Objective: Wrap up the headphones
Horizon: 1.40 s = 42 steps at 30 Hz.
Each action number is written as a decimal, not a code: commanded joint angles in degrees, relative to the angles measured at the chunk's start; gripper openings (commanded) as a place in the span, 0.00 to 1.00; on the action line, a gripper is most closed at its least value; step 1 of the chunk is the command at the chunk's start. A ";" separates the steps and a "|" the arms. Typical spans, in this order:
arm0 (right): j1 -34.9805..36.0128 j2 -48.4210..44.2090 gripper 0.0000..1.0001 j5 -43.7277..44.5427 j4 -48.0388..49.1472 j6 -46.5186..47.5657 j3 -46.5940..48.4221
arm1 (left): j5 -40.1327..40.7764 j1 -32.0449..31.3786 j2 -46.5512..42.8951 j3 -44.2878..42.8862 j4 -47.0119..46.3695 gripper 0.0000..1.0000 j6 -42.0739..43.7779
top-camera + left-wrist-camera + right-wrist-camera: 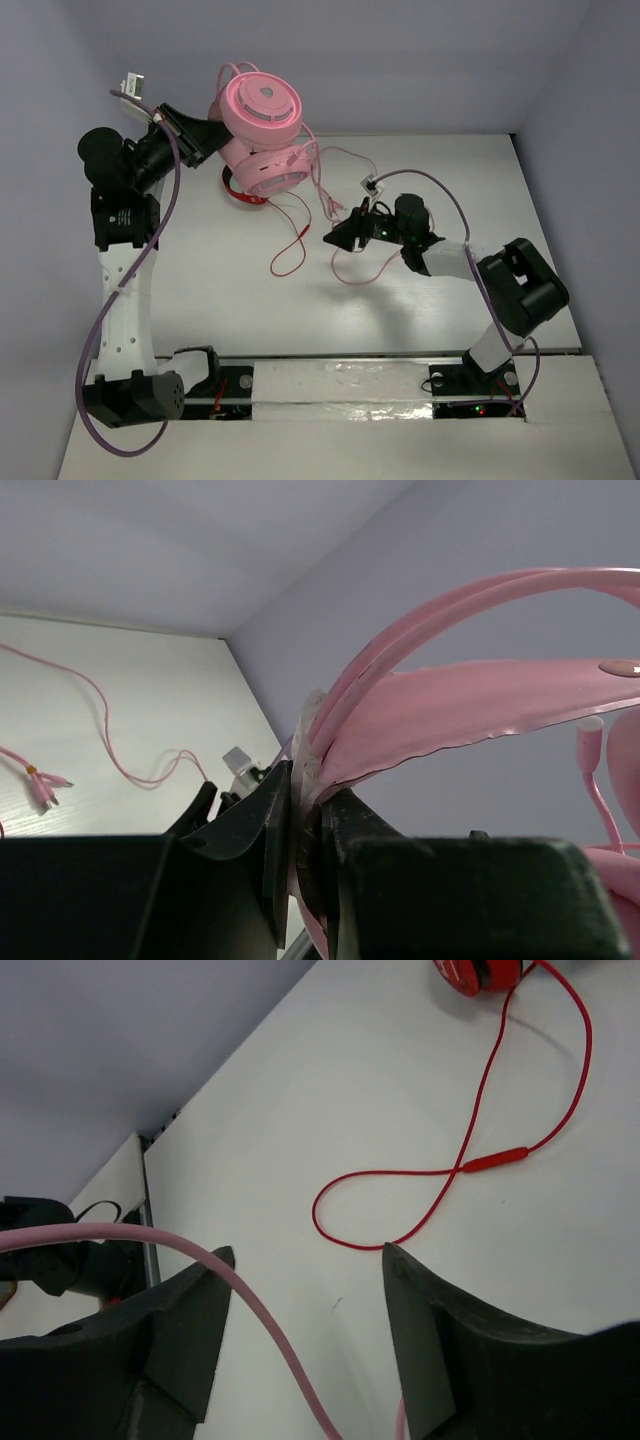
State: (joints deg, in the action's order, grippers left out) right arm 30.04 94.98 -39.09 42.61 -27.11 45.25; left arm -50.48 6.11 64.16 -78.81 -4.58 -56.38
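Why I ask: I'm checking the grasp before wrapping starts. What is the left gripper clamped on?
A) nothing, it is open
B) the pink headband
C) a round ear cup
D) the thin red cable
B: in the left wrist view the left gripper has its two fingers closed on the broad pink headband of the headphones.

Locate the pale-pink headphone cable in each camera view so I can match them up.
Top external: the pink cable sits upper centre, trailing right from the headphones toward the right gripper.
Left wrist: the cable lies lower left on the table.
Right wrist: the cable crosses bottom centre, between the open fingers.
Shared landmark: the white table.
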 commanded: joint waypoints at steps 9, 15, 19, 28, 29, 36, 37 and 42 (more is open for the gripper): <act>4.05 -4.18 0.00 12.88 -3.91 -2.42 -2.72 | 6.00 0.75 0.79 1.01 -8.86 0.00 -7.16; 7.14 -9.89 0.00 31.34 -28.25 -2.68 4.04 | 17.15 -0.48 -1.40 12.43 -6.59 0.00 -3.66; 8.27 -12.71 0.00 38.73 -41.36 -1.46 7.30 | 26.38 -2.50 -4.04 21.56 -5.00 0.00 0.47; 19.60 -15.79 0.00 48.48 -57.97 2.41 11.69 | 45.71 -12.68 -4.66 29.49 -4.21 0.00 8.20; 22.31 -16.22 0.00 50.84 -61.82 3.20 13.70 | 48.52 -13.40 -4.14 29.67 -4.21 0.00 8.91; 31.38 -18.42 0.00 57.37 -75.55 7.07 24.77 | 58.38 -20.51 -0.54 29.85 -1.66 0.00 15.24; 32.00 -18.43 0.00 57.98 -76.87 7.86 26.10 | 58.39 -21.05 -0.01 29.85 -1.92 0.00 16.03; 33.15 -18.43 0.00 60.18 -82.59 10.85 32.08 | 57.95 -25.35 4.65 28.27 0.88 0.00 20.95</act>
State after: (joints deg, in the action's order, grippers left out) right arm 62.63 77.58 16.80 -33.82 -19.49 73.58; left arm 6.79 -17.34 68.12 -48.21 -1.32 -38.02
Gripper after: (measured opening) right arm 0.057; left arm 0.088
